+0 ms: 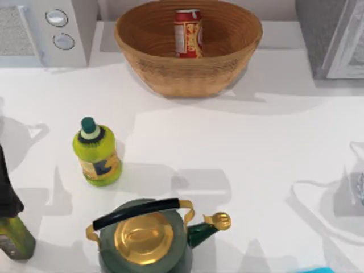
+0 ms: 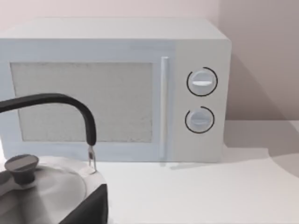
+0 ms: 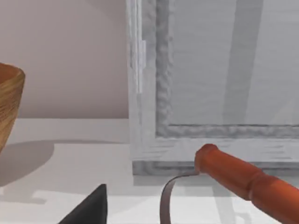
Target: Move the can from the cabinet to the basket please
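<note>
The red can (image 1: 188, 33) stands upright inside the tan wicker basket (image 1: 165, 68) at the back middle of the table, with nothing holding it. The grey speckled cabinet (image 1: 318, 34) with its white-framed glass door (image 1: 348, 48) sits at the back right, and the right wrist view looks at that door (image 3: 210, 70) from close by. A dark edge of my right gripper (image 3: 91, 207) shows low in the right wrist view, and a dark edge of my left gripper (image 2: 91, 210) low in the left wrist view. Both arms are well away from the basket.
A white microwave (image 1: 45, 28) stands at the back left. A yellow-green bottle (image 1: 98, 153) is at the middle left, a green kettle (image 1: 145, 239) with a gold lid at the front. An olive bottle (image 1: 14, 239) stands front left. An orange-handled tool (image 3: 243, 179) lies before the cabinet.
</note>
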Robot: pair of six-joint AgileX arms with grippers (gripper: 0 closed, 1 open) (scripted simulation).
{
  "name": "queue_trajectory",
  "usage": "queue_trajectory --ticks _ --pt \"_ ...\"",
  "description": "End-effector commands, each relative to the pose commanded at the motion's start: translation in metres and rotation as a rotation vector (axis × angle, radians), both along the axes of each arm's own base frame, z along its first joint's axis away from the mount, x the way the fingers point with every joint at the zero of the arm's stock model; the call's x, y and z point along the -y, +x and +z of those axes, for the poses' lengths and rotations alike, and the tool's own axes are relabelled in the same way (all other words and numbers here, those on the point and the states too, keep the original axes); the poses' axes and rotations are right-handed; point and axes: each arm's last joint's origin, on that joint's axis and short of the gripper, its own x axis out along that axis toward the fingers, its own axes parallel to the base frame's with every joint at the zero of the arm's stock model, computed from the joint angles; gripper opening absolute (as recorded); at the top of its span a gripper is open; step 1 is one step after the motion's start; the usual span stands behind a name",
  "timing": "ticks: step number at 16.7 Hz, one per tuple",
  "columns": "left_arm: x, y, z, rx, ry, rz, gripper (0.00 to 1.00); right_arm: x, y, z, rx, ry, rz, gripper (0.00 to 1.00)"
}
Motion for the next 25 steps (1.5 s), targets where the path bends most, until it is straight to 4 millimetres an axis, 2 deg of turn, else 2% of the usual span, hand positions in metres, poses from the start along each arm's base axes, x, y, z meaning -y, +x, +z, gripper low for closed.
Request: queue_trajectory --ticks 7,11,15,18,21,23,25 --pt "0.0 0.0 0.0 0.0 0.0 0.0 1.0 0.0 0.0 0.0 0.003 -0.001 0.007 1.0" --pt "0.0 0.0 0.0 0.0 0.0 0.0 1.0 -0.002 0.004 0.023 0.046 -0.003 0.112 1.0" --pt "0.0 0.0 0.0 0.0 0.0 0.0 1.0 0.01 0.022 0.055 0.101 -0.028 0.161 1.0" --pt "0.0 0.0 0.0 0.0 0.0 0.0 1.0 0.035 0.043 0.077 0.15 -0.072 0.147 1.0" --pt "0.0 0.0 0.0 0.0 0.0 0.0 1.0 0.076 0.062 0.088 0.182 -0.133 0.102 1.0" --pt "0.0 0.0 0.0 0.0 0.0 0.0 1.0 0.109 0.069 0.083 0.172 -0.162 0.067 1.0" --pt "0.0 0.0 0.0 0.0 0.0 0.0 1.0 0.142 0.069 0.069 0.14 -0.166 0.034 1.0"
